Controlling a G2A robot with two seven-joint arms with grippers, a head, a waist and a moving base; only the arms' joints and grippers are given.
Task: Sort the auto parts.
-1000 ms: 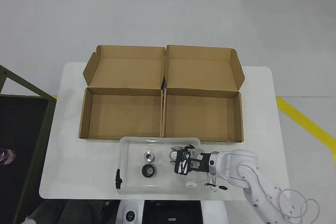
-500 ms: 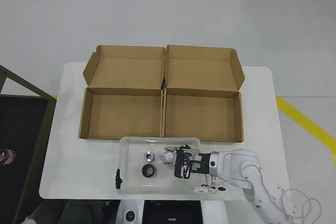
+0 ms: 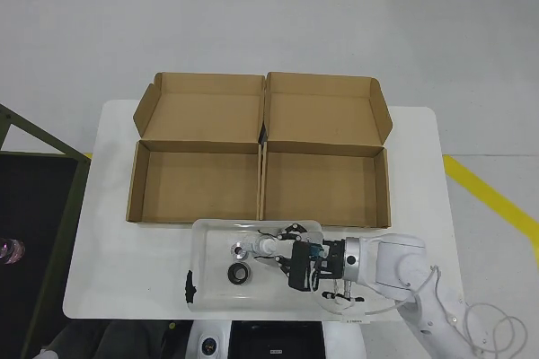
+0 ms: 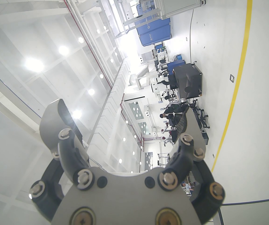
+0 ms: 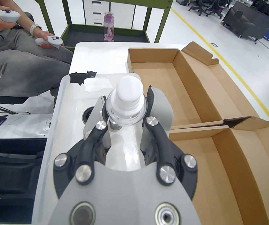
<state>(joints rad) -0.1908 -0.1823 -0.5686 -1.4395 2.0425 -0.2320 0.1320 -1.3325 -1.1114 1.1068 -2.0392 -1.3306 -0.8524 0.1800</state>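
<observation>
Table (image 3: 117,179) carried two open cardboard boxes side by side at the far edge, left box (image 3: 198,184) and right box (image 3: 323,188), touching along their shared wall. Clear tray (image 3: 207,235) sat just in front of them, nearest the robot.

Right gripper (image 5: 126,105) was over the tray, fingers closed onto the white-capped part (image 5: 127,87), pinching its clear flange from both sides. Left gripper (image 4: 121,114) was off the work, pointed up at the hall ceiling, fingers spread wide, nothing between them.

Change over the last second: the right gripper had been reaching at a slant into the right-hand part of the tray. Since then the wrist rolled level and the hand swung toward the tray's box-side wall, part coming with it. The part stuck out sideways from the fingers, off the tray floor as far as I could tell. My read: grasp held, pick done, carry phase starting. Next call was which box — both were near, so a short lift over the tray rim and box wall should do.

Left in the tray: silver ring (image 3: 239,250) and black ring (image 3: 240,272), one just beside the other, apart from the held part. Neither had shifted. Sort looked early — two pieces to go.
</observation>
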